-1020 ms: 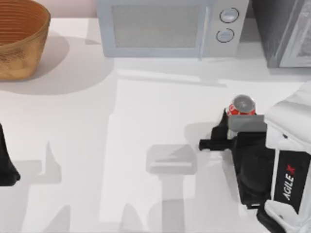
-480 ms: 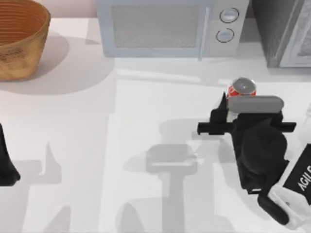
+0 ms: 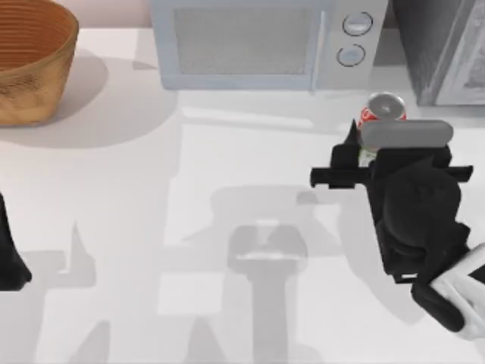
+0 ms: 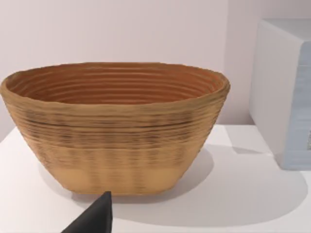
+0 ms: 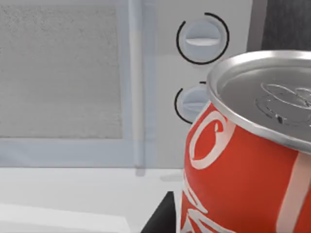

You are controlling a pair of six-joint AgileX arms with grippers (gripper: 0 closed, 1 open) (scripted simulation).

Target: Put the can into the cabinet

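Note:
The red can (image 3: 384, 108) with its silver top hangs above the table at the back right, just in front of the microwave's right end. My right gripper (image 3: 377, 130) is shut on it, one black finger (image 3: 349, 146) on its left side. In the right wrist view the can (image 5: 243, 160) stands upright and very close, with a white swirl on its side. The dark grey speckled cabinet (image 3: 439, 45) with its lighter door panel stands in the back right corner, a short way beyond the can. A strip of the cabinet (image 5: 286, 24) shows past the knobs.
A pale microwave (image 3: 250, 42) with two round knobs (image 5: 202, 39) stands at the back centre. A woven basket (image 3: 30, 61) sits at the back left, and it shows close up as the basket (image 4: 116, 126) in the left wrist view. My left arm (image 3: 11, 258) is parked at the left edge.
My right gripper has carried the can toward the back and slightly right, nearer the cabinet, and its shadow on the table has spread. The left arm has not moved.

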